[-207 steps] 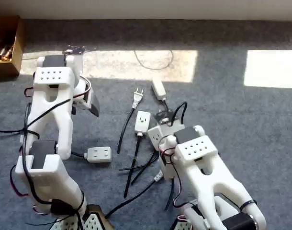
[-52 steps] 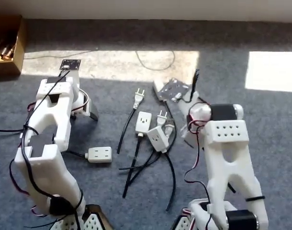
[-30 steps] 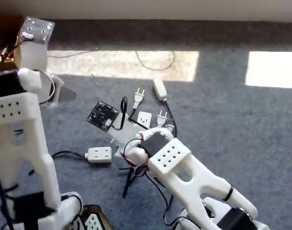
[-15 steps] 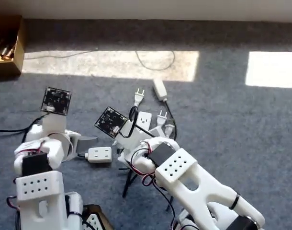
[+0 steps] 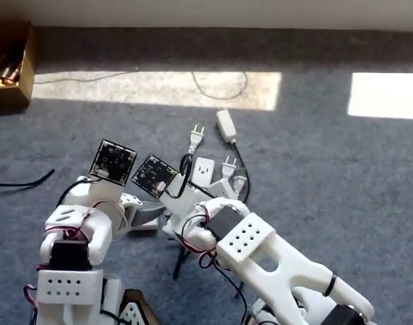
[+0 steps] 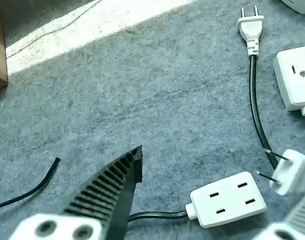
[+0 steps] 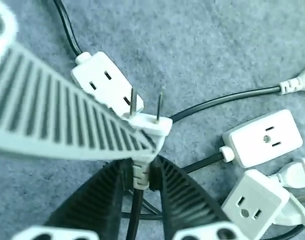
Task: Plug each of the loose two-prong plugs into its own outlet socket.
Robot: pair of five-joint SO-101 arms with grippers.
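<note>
My right gripper (image 7: 142, 150) is shut on a white two-prong plug (image 7: 145, 122), its prongs pointing at a white outlet block (image 7: 106, 85) just ahead. From the left wrist view the same held plug (image 6: 288, 170) hovers beside that outlet block (image 6: 227, 199). My left gripper (image 5: 149, 213) is open, its black finger (image 6: 117, 190) above the carpet next to the block. Seen from above, the right gripper (image 5: 171, 202) sits close beside the left one. Another loose plug (image 5: 195, 135) lies farther back, by a second outlet (image 5: 204, 168).
Black cables cross the grey carpet around a third outlet (image 7: 255, 200) and a plug (image 5: 228, 164). A white adapter (image 5: 225, 125) lies behind them. A wooden box (image 5: 10, 64) stands at the far left. A loose black cable end (image 6: 27, 192) lies nearby.
The left arm has swung down and right, bringing its gripper up to the outlet block. The right arm, which came to the middle and closed on the plug, has barely shifted since.
</note>
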